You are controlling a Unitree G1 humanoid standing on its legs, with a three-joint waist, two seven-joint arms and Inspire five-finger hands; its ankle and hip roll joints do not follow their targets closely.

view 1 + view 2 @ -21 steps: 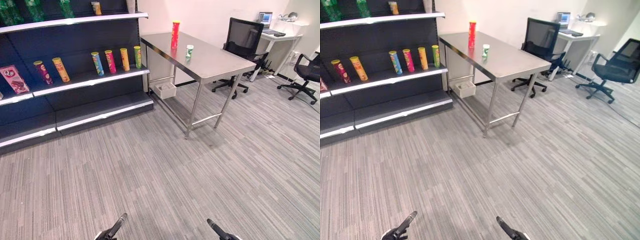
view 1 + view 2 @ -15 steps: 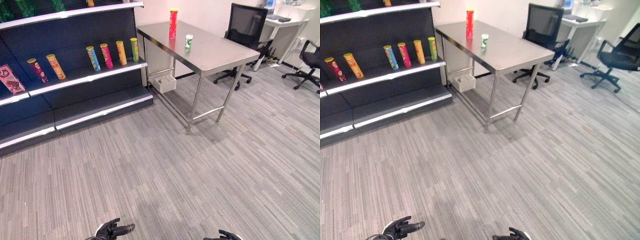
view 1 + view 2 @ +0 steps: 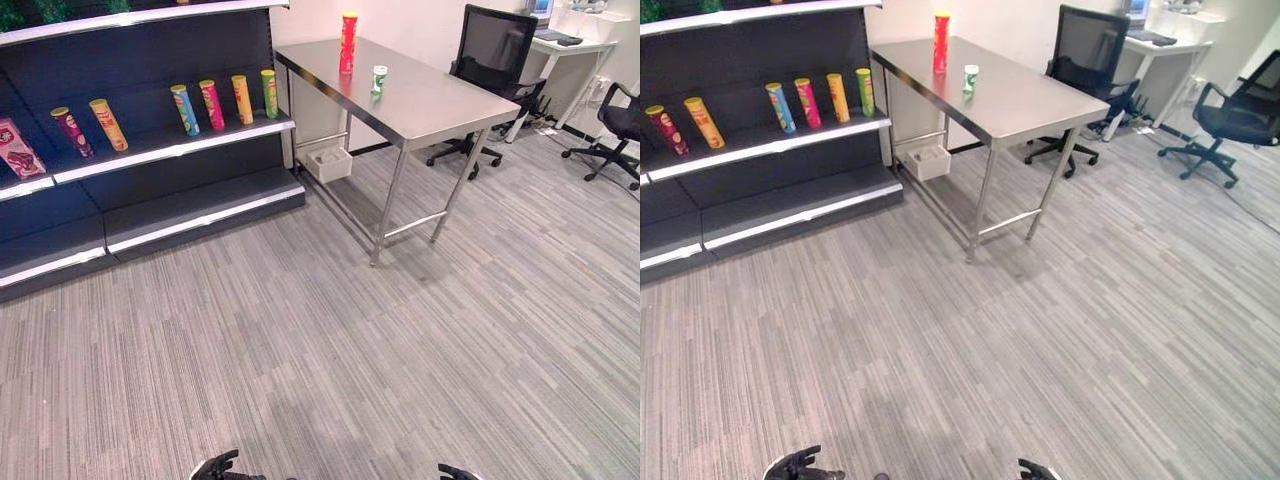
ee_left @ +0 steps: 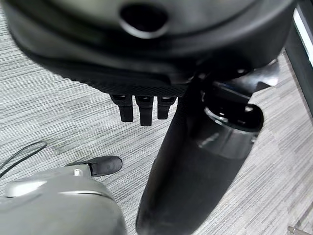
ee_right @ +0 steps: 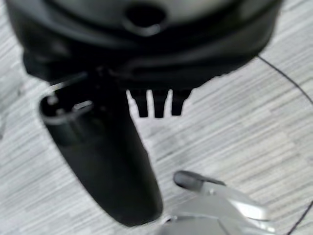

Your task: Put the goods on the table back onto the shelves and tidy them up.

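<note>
Well, here we are at the very start: nothing picked up yet, and by my reading the step in hand is the approach, with a walk across the grey striped carpet needed before either hand can reach anything. Starting at the upper left of the frame, the dark multi-tier shelf unit with silver edges (image 3: 170, 152) carries a pink box (image 3: 18, 149) at the far left edge, then two leaning tubes, a maroon snack tube (image 3: 67, 131) and an orange snack tube (image 3: 108, 123), then a neat row of four upright tubes (image 3: 221, 101) in blue, pink, yellow and green. Moving right, upper centre, the stainless steel table (image 3: 440, 105) holds the goods to be shelved: a tall red cylindrical canister with a yellow lid (image 3: 347, 43) near its far end, and just beside it, closer to us, a small white cup with a green band (image 3: 378, 80). Further right, black office chairs (image 3: 495, 65) and a white desk sit in the upper right corner. Down at the bottom edge, the left hand (image 3: 217, 467) peeks in left of centre and the right hand (image 3: 453, 472) right of centre; in the wrist views the left hand's fingers (image 4: 140, 108) and the right hand's fingers (image 5: 158, 104) hang straight and relaxed over bare carpet, grasping nothing, touching nothing. Next, I'd say, comes closing on the table and reaching for the red canister.
</note>
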